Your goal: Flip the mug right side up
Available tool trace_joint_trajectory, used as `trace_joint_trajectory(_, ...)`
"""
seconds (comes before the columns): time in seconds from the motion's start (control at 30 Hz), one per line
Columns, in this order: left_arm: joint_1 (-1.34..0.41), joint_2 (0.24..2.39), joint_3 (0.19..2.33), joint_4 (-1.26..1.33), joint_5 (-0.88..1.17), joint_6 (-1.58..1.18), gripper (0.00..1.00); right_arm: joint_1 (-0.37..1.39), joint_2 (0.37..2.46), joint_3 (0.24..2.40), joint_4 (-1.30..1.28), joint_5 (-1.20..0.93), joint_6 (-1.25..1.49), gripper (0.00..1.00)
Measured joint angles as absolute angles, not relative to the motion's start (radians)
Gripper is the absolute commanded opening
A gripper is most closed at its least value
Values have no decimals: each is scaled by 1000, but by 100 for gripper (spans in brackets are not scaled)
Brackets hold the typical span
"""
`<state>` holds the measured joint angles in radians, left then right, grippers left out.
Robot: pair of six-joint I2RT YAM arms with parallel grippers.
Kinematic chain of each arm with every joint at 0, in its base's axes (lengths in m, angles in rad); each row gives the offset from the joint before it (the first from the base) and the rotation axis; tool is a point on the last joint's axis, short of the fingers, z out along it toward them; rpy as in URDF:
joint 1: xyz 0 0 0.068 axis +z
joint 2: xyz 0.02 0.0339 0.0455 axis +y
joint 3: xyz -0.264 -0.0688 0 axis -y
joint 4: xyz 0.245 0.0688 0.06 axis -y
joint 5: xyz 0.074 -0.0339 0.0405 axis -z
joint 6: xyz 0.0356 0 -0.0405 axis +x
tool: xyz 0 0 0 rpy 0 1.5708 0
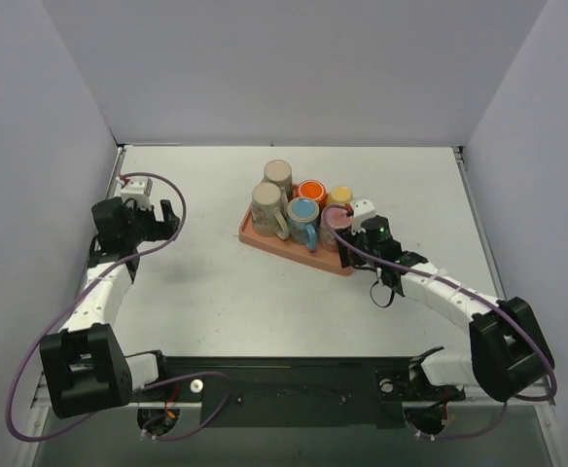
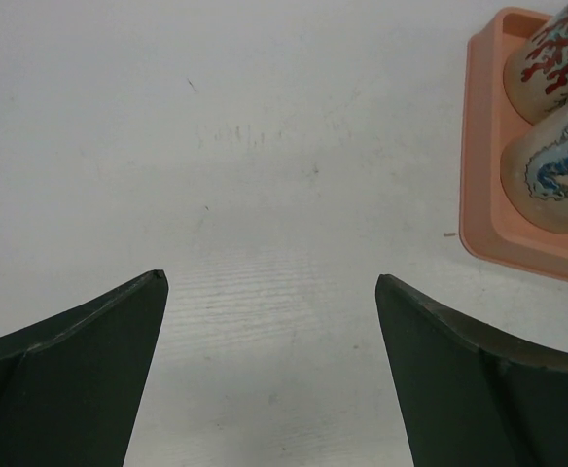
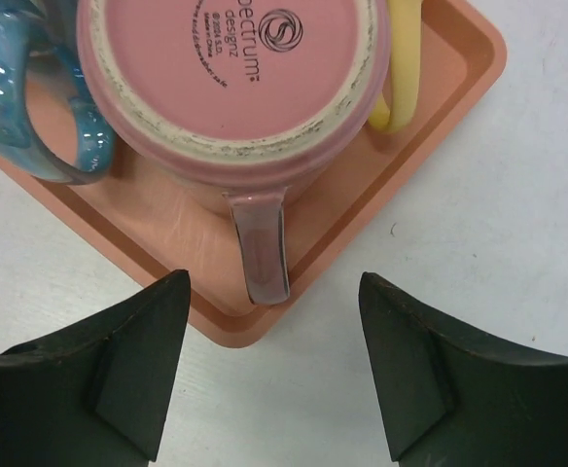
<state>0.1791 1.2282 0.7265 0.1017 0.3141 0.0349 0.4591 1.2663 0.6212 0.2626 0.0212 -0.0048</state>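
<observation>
The right gripper (image 3: 274, 280) hangs with its jaws apart and nothing between them, over the near corner of the salmon tray (image 3: 449, 88). Bare white table (image 3: 517, 292) lies under its fingers and off to its right, which is open room. Just ahead, in line with the gap between the fingers, the handle (image 3: 263, 248) of the pink mug (image 3: 230, 78) points back at the gripper and reaches almost to the tray's rim. That mug stands mouth down in the near corner of the tray, its printed base turned up. A blue mug (image 3: 12, 97) crowds it ahead-left, and the handle of a yellow mug (image 3: 406, 78) sits close ahead-right. An orange mug (image 1: 311, 191) stands farther back.

The left gripper (image 2: 270, 277) is released too, jaws wide, over a bare scuffed table. The tray's edge lies well off to its front right, with two cream painted mugs (image 2: 556, 175) inside. Plain white walls close in the table on three sides.
</observation>
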Motion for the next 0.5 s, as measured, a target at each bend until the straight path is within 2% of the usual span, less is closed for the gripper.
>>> trace_joint_trajectory(0.07, 178, 1216, 727, 57, 340, 38, 100, 465, 1306, 635, 255, 29, -7, 50)
trace_joint_trajectory(0.2, 179, 1209, 727, 0, 366, 38, 100, 476, 1372, 682, 243, 48, -5, 47)
trace_joint_trajectory(0.23, 178, 1209, 727, -17, 373, 38, 95, 479, 1390, 700, 239, 52, -5, 45)
trace_joint_trajectory(0.43, 178, 1209, 751, -97, 408, 46, 94, 496, 1477, 793, 196, 60, 10, 30)
trace_joint_trajectory(0.5, 179, 1209, 761, -115, 424, 51, 93, 500, 1488, 802, 182, 62, 19, 28)
